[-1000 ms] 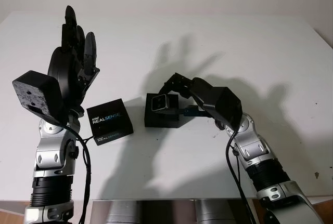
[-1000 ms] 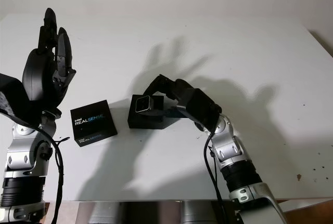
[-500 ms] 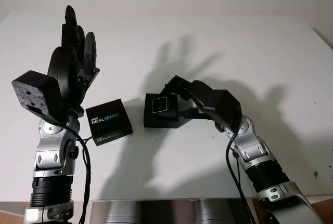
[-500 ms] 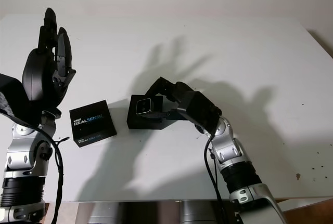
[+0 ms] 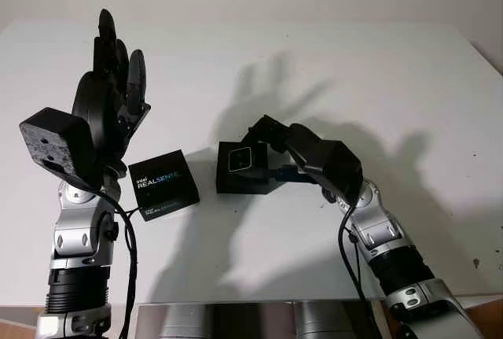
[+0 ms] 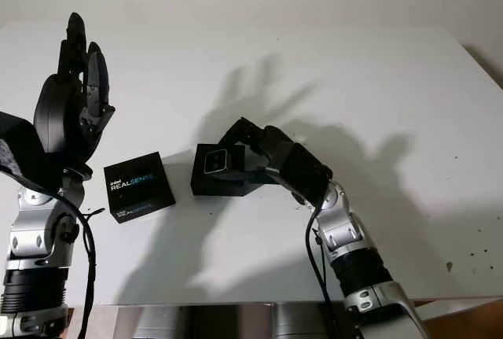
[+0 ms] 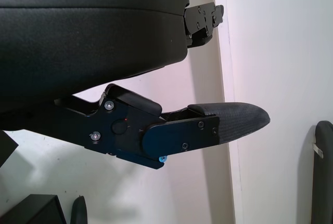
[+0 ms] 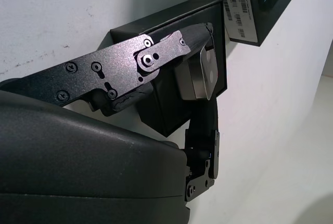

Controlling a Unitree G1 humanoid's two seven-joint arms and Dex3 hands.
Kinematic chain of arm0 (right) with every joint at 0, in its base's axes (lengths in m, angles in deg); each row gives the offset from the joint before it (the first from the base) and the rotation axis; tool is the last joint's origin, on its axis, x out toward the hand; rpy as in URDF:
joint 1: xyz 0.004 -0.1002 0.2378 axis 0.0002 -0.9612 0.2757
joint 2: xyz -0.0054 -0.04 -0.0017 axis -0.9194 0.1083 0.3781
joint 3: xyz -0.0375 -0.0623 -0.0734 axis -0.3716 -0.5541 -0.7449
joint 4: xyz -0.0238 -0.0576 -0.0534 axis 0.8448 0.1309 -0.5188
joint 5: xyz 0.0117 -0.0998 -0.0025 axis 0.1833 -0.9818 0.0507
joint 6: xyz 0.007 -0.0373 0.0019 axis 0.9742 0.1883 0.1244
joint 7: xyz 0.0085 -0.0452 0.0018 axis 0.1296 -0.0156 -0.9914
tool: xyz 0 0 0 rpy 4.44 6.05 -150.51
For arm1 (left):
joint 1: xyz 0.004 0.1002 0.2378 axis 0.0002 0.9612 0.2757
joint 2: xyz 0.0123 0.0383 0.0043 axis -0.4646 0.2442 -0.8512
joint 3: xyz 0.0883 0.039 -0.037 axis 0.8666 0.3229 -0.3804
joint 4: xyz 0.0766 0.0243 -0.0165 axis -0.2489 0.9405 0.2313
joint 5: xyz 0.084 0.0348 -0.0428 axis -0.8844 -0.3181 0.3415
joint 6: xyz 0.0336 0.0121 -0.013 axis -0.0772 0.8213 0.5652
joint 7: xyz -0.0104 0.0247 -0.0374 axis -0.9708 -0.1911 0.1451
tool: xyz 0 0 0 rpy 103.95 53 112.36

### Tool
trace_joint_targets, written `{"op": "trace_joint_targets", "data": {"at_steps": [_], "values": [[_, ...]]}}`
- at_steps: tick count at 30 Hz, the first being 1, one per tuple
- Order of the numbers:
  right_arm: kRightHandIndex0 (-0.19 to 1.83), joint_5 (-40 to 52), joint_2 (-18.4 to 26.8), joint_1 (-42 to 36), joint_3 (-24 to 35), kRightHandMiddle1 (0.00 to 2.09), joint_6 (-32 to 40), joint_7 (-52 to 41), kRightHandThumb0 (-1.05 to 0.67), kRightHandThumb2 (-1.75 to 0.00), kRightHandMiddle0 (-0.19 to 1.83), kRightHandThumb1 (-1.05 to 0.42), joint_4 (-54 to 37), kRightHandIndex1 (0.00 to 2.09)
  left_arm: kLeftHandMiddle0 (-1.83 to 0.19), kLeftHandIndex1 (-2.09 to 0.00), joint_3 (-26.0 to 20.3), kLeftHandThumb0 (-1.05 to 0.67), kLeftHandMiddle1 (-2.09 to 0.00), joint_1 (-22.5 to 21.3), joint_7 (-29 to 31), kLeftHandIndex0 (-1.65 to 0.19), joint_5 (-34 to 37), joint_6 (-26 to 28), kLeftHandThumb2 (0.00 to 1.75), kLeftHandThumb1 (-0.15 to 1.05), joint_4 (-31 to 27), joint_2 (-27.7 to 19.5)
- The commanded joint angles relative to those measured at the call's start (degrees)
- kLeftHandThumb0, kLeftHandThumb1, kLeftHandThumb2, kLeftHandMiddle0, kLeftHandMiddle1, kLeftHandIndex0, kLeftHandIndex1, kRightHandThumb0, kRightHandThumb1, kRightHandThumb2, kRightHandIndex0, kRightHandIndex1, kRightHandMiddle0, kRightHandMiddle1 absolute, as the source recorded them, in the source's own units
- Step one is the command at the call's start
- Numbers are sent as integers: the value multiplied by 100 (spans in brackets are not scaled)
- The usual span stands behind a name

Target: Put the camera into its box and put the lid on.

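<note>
Nearest, the lid (image 5: 164, 185) lies flat on the white counter (image 5: 409, 79), printed side up, just left of the box (image 5: 244, 172) and apart from it. Probably parked there so it is ready for the closing step. It is black with white lettering and a barcode label on one side wall.

Left hand (image 5: 110, 91) is raised above the counter's left side, palm upright, open, holding nothing. Looks parked out of the way while the other arm works.

Right hand (image 5: 271, 144) reaches in from the right and pinches the camera (image 5: 240, 160), fingers (image 8: 156, 52) clamped across its body. The camera sits at the top opening of the box, lens face tilted up toward the head cameras; how deep it is seated I cannot tell. The low, side-on reach seems meant to steer it down into the box.

Camera: small, silver-grey, rounded edges, dark front face. Box: matte black cube, open top, standing near the counter's middle.

Lid not on yet; insertion looks like the current step.
</note>
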Motion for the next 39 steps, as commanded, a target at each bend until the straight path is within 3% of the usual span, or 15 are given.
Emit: {"op": "trace_joint_targets", "data": {"at_steps": [1,15,39], "values": [[27,47,-117,-94,-58,180,-55,-31,-47,-5,23,-101,85,6,19,0,-25,-74,0,35,-8,19,6,7,57,105,-118,-41],[28,659,-381,-78,267,170,307,-257,-50,-6,29,-100,423,5,19,0,-46,-73,0,73,53,19,1,192,58,105,-256,-157],[29,444,-398,-153,148,168,203,-28,-50,-5,31,-101,514,6,19,0,-31,-73,0,15,70,19,-1,254,59,105,-276,-222]]}}
